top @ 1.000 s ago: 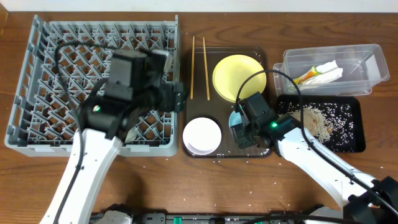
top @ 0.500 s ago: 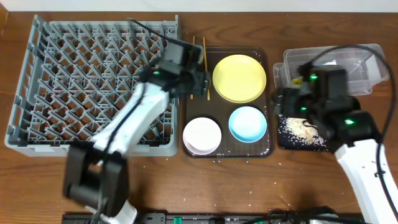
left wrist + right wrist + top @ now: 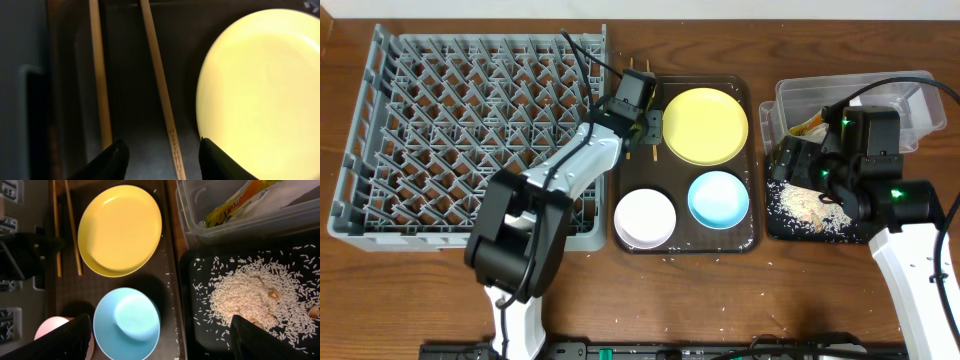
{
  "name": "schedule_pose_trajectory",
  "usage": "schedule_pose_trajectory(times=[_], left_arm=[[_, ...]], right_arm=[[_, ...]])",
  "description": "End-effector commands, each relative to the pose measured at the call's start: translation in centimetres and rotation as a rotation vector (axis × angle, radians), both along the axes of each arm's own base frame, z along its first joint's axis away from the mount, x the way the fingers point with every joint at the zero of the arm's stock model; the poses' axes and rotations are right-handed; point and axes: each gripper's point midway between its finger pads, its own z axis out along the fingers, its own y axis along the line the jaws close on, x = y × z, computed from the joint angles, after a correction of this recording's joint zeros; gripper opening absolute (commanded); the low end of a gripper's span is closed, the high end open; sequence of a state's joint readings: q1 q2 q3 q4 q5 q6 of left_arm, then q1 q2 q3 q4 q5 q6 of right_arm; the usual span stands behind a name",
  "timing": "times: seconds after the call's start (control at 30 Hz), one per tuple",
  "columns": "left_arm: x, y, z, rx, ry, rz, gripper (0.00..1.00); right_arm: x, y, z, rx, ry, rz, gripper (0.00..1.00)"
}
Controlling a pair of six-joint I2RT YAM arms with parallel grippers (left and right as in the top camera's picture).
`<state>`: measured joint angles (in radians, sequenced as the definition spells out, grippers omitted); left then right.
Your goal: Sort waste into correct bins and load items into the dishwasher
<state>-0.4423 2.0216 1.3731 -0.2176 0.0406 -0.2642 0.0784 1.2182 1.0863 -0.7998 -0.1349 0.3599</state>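
Note:
My left gripper (image 3: 645, 125) is open and low over the pair of wooden chopsticks (image 3: 630, 95) at the left edge of the brown tray. In the left wrist view its fingers (image 3: 164, 150) straddle the right chopstick (image 3: 159, 85), and the left chopstick (image 3: 99, 75) lies just outside them. The yellow plate (image 3: 705, 125), white bowl (image 3: 645, 218) and light blue bowl (image 3: 718, 198) sit on the tray. My right gripper (image 3: 792, 160) is open and empty (image 3: 161, 325) above the tray's right edge. Rice (image 3: 250, 295) lies in the black tray (image 3: 885, 235). The sachet (image 3: 235, 202) and paper wrapper (image 3: 290, 192) lie in the clear tub (image 3: 900, 85). The white cup is out of view.
The grey dish rack (image 3: 470, 140) fills the left of the table, with no dishes in it. The brown serving tray (image 3: 752, 215) lies between the rack and the bins. Loose rice grains are scattered on the tray's right edge.
My left arm has swung from over the rack to the chopsticks and come down over them. My right gripper has left the blue bowl and moved right, to the bins.

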Motion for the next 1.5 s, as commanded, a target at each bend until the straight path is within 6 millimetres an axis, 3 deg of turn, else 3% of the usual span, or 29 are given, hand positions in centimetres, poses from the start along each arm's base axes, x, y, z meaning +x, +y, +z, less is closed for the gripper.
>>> schedule_pose_trajectory(times=[0.0, 0.3, 0.5, 0.6, 0.83, 0.93, 1.0, 1.07, 1.2, 1.37, 1.47], left_arm=[[0.4, -1.0, -1.1, 0.003, -0.001, 0.019, 0.47], [-0.3, -1.1, -5.3, 0.035, 0.069, 0.016, 0.26], [-0.7, -1.2, -4.9, 0.037, 0.077, 0.014, 0.09], [-0.7, -1.1, -3.2, 0.030, 0.063, 0.014, 0.08], [-0.6, -0.9, 7.1, -0.044, -0.093, 0.016, 0.08], [-1.6, 2.1, 10.1, 0.005, -0.111, 0.078, 0.08], [-2.3, 4.6, 10.8, 0.067, -0.099, 0.135, 0.08], [-3.0, 8.1, 10.6, 0.150, -0.065, 0.210, 0.08], [-3.6, 11.2, 8.3, 0.196, 0.024, 0.262, 0.08], [-4.0, 11.8, 4.7, 0.195, 0.119, 0.259, 0.08], [-4.3, 11.9, 3.9, 0.208, 0.144, 0.256, 0.11]], right_arm=[[-0.1, 0.0, 0.1, 0.011, 0.004, -0.011, 0.87], [-0.3, 0.0, -0.1, 0.010, 0.015, -0.011, 0.88], [-0.4, 0.0, -0.1, 0.010, 0.019, -0.011, 0.88], [-0.5, 0.0, -0.2, 0.010, 0.026, -0.011, 0.88], [-0.5, 0.0, -0.3, 0.009, 0.029, -0.011, 0.88], [-0.5, 0.0, -0.3, 0.009, 0.029, -0.011, 0.88], [-0.5, 0.0, -0.3, 0.009, 0.029, -0.011, 0.88], [-0.5, 0.0, -0.2, 0.010, 0.028, -0.011, 0.89], [-0.5, 0.0, -0.2, 0.010, 0.025, -0.011, 0.89], [-0.5, 0.0, -0.2, 0.010, 0.025, -0.011, 0.89], [-0.5, 0.0, -0.2, 0.010, 0.025, -0.011, 0.89]])
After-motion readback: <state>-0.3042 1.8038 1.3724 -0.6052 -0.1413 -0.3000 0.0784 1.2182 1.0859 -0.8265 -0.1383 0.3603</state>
